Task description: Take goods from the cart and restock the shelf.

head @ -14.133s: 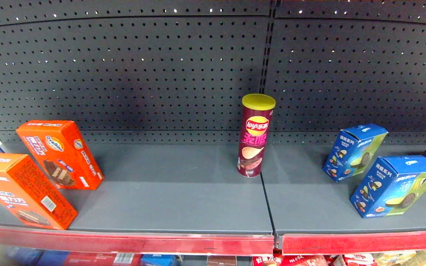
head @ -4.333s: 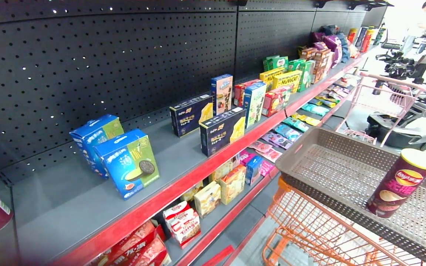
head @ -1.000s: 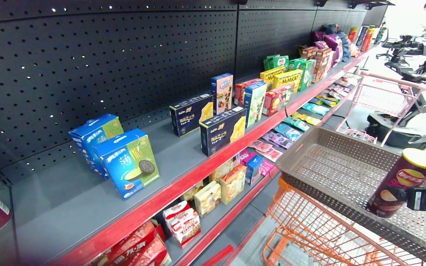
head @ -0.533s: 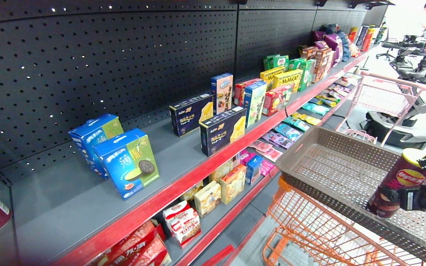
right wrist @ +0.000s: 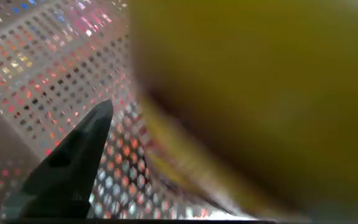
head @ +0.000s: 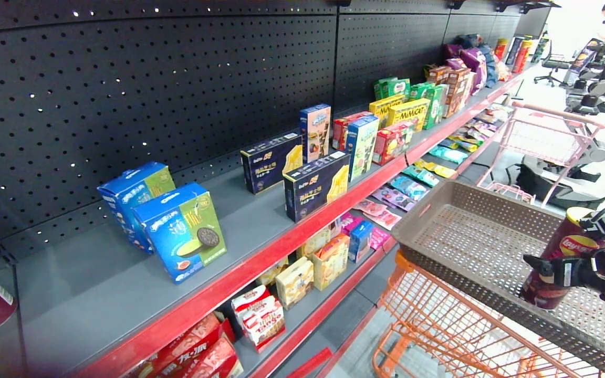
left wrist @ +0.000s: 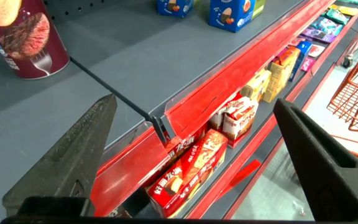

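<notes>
A maroon chips can with a yellow lid (head: 557,247) stands in the brown perforated basket (head: 470,236) on top of the orange cart (head: 439,336). My right gripper (head: 546,260) is open and straddles that can at mid height, one dark finger crossing its front. Seen from the right wrist, the yellow lid (right wrist: 253,93) is very close, and mesh shows between it and one finger (right wrist: 73,162). A second chips can (left wrist: 23,37) stands on the grey shelf (left wrist: 123,68). My left gripper (left wrist: 194,102) hangs open over that shelf's red front edge.
Blue cookie boxes (head: 176,231) and dark boxes (head: 313,184) stand on the shelf further right, with free board between them. More packets fill the lower shelf (head: 292,278). A pink cart (head: 549,142) stands behind the basket.
Over the last second my right gripper slid in from the right around the can in the basket, and the can's top leaned slightly left. Earlier the head view turned from shelf to cart.
</notes>
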Robot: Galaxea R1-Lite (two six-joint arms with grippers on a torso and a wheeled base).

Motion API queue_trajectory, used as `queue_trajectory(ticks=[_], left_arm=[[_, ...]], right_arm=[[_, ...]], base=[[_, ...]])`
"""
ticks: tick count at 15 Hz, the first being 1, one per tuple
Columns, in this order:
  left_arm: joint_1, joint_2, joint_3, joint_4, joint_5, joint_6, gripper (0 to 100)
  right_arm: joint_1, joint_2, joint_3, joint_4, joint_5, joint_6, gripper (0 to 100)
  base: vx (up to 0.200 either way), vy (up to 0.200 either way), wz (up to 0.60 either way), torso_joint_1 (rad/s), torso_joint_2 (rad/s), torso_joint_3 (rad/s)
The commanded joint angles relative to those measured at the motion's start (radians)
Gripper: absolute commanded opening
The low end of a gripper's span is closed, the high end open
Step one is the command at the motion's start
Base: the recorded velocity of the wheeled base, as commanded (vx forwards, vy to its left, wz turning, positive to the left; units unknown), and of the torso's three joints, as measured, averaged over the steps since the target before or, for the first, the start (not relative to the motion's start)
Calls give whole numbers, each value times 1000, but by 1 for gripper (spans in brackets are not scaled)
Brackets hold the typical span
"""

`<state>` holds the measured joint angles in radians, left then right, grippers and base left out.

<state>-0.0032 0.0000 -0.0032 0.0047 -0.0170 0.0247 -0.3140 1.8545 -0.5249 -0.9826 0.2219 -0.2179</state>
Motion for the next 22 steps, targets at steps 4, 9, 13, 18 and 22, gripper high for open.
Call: queue_trajectory(ticks=[4, 9, 13, 18, 22], left_arm=[[0, 0, 0, 0, 0, 0, 100], [0, 0, 0, 0, 0, 0, 100], [0, 0, 0, 0, 0, 0, 100], [0, 0, 0, 0, 0, 0, 100], [0, 0, 0, 0, 0, 0, 100]], right_arm=[[26, 120, -122, 1, 24, -34, 0], [27, -49, -50, 10, 17, -37, 0], [90, -307, -6, 117, -101, -31, 0], [339, -764, 46, 418, -438, -38, 0], [270, -989, 46, 616, -489, -83, 0]], base=[[0, 0, 0, 0, 0, 0], [0, 0, 0, 0, 0, 0], [0, 0, 0, 0, 0, 0], [0, 0, 0, 0, 0, 0], [0, 0, 0, 0, 0, 0]])
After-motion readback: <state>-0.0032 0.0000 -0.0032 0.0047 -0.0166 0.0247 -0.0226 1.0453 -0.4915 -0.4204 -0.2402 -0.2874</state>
